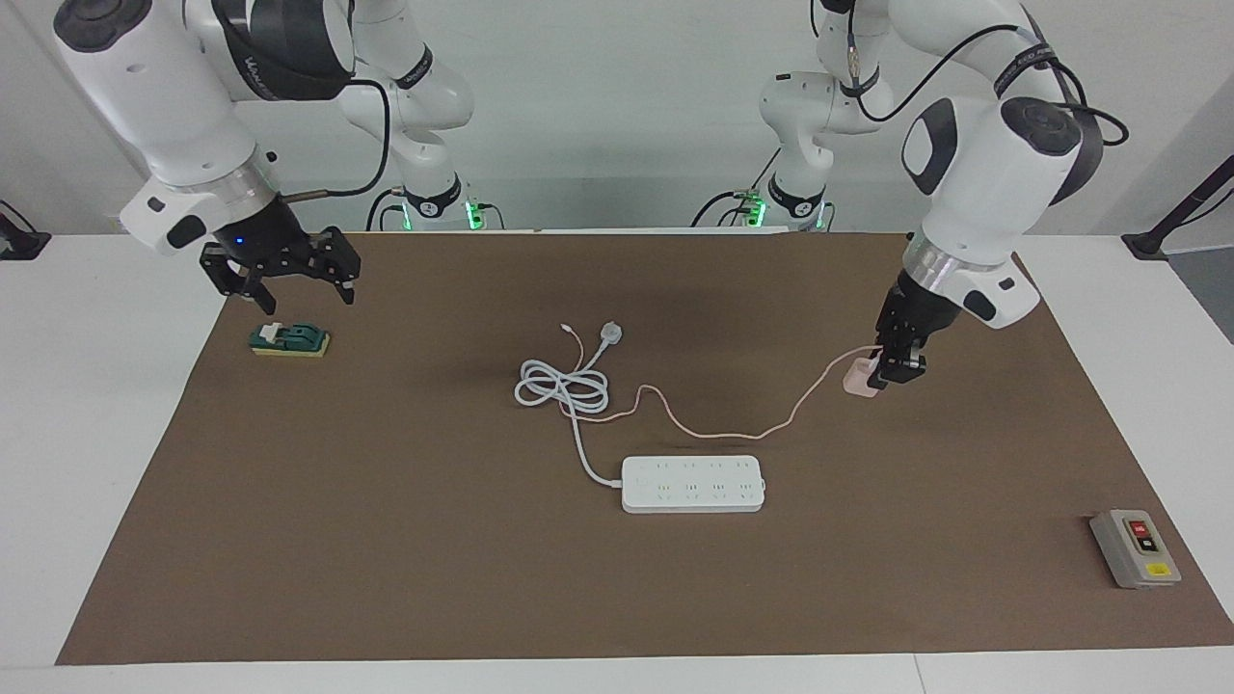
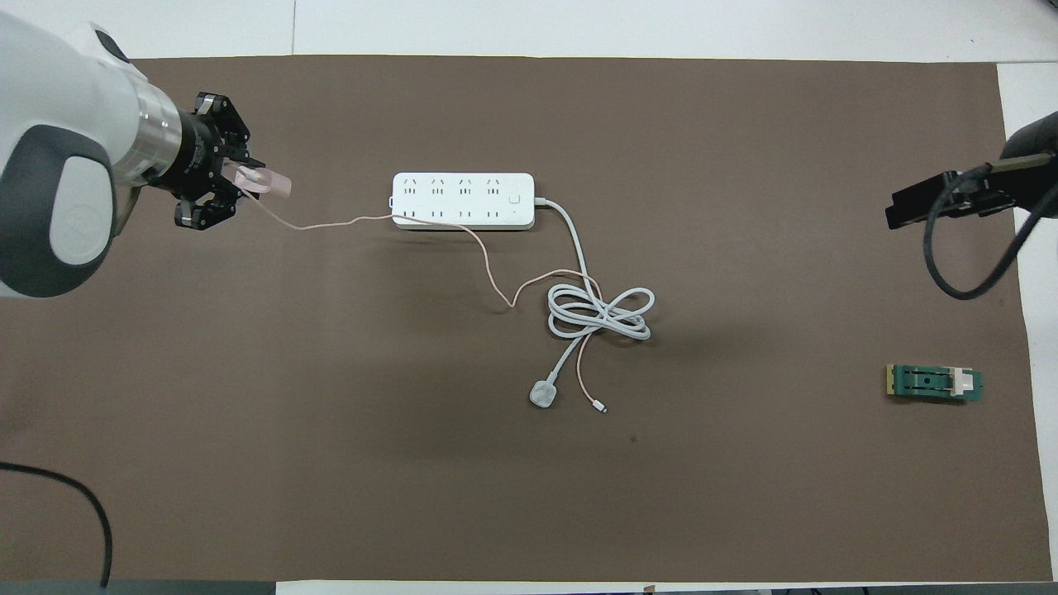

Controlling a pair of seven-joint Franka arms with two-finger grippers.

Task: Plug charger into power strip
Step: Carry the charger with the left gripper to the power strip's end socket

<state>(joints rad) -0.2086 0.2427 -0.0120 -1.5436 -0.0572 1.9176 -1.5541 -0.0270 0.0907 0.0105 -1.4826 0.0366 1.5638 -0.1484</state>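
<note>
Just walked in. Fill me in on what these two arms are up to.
The left gripper is shut on the pink charger, holding it above the brown mat, toward the left arm's end of the table. Its thin cable trails back past the white power strip, whose sockets are all unoccupied. The right gripper waits open to one side of a small green block.

My arms are glossy white shells with dark grey caps and silver wrist rings. Both grippers are black, and loose black cables loop along my joints. Green lights glow at my bases.
</note>
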